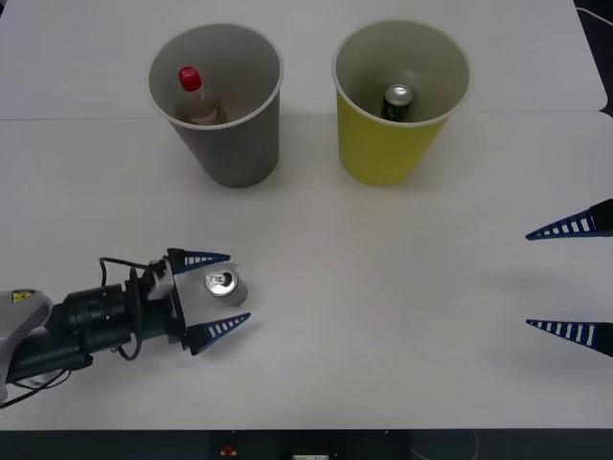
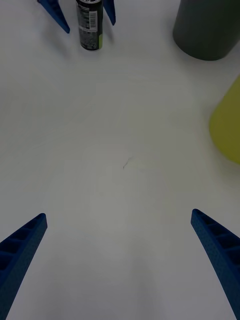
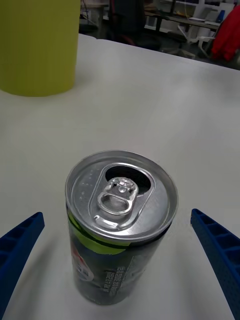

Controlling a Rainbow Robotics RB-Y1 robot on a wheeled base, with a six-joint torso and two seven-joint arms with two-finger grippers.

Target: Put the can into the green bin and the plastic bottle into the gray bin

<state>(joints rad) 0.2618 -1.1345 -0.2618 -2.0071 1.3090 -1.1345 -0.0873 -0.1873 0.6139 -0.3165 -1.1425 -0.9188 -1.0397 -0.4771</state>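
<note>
The left gripper (image 1: 222,292) stands wide open around the can (image 1: 226,285), which is upright on the white bench (image 1: 383,287), near left. To grasp well, close evenly on the can's mid-body, keeping it vertical; the thin, smooth metal wall may dent or slip. Then lift high enough to clear the tapered green bin (image 1: 397,144), far right, which already holds a dark can (image 1: 397,101). The plastic bottle (image 1: 194,94) stands in the gray bin (image 1: 225,134). The right gripper (image 1: 573,278) waits open at the right edge.
</note>
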